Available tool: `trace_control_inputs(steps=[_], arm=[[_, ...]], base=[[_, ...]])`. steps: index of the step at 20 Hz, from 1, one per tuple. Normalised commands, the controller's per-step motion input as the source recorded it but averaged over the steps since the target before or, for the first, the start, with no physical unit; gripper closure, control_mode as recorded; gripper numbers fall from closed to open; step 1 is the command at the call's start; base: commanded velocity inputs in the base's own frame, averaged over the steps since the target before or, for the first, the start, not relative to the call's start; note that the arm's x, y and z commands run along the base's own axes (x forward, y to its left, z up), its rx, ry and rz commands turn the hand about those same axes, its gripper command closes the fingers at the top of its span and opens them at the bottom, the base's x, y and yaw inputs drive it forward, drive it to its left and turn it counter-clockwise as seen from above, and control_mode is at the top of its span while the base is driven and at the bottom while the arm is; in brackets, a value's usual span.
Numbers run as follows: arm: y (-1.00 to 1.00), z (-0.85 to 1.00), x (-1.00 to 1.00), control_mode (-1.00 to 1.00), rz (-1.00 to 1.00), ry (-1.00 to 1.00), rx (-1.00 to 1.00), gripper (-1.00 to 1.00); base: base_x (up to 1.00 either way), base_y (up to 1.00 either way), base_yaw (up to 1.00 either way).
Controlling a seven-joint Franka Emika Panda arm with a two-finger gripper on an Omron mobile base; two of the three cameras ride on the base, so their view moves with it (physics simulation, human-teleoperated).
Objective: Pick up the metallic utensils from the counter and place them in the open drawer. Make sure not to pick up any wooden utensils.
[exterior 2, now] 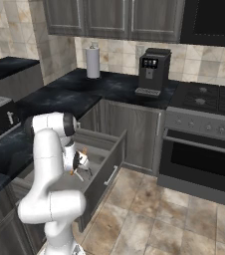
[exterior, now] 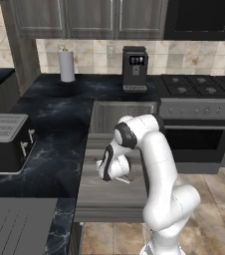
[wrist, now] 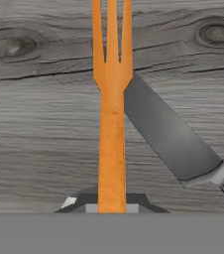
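Note:
My gripper (wrist: 112, 207) is shut on the handle of a bright orange fork (wrist: 112, 124), one of the metallic utensils, whose tines point away from the hand. It hangs just above the grey wood-grain floor of the open drawer (wrist: 34, 124). A silver-grey utensil (wrist: 168, 134) lies flat on that floor, slanting under the fork's right side. From the base views the hand (exterior: 113, 169) (exterior 2: 78, 163) sits low inside the drawer (exterior: 109, 201) (exterior 2: 106, 172), below the black marbled counter (exterior: 59, 112) (exterior 2: 69, 94). The wooden utensils are out of view.
A black toaster (exterior: 5, 142) stands on the counter at the left. At the back stand a paper towel roll (exterior: 66, 65) and a coffee machine (exterior: 134, 68). A stove with oven (exterior: 199, 99) is at the right. Tiled floor lies before the drawer.

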Motion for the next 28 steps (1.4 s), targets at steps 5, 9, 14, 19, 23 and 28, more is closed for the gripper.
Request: trace_control_inputs(steps=[5, 9, 14, 19, 23, 28], arm=[[-0.03, 0.0, 0.49, -1.0, 0.0, 0.16, 0.02, 1.0], [-0.02, -0.12, 0.32, -1.0, 0.0, 0.14, 0.03, 1.0], [0.0, -0.32, -0.02, -1.0, 0.0, 0.12, 0.01, 1.0], [0.0, -0.24, -0.15, -1.0, 0.0, 0.09, 0.0, -1.0], [0.0, 0.19, 0.03, -1.0, -0.01, 0.03, 0.01, -1.0], [0.0, 0.53, -0.03, -1.0, -0.03, 0.01, 0.0, -1.0]], base=[[0.0, 0.0, 0.0], [0.0, 0.0, 0.0], [0.0, 0.0, 0.0], [0.0, 0.0, 0.0], [0.0, 0.0, 0.0], [0.0, 0.0, 0.0]])
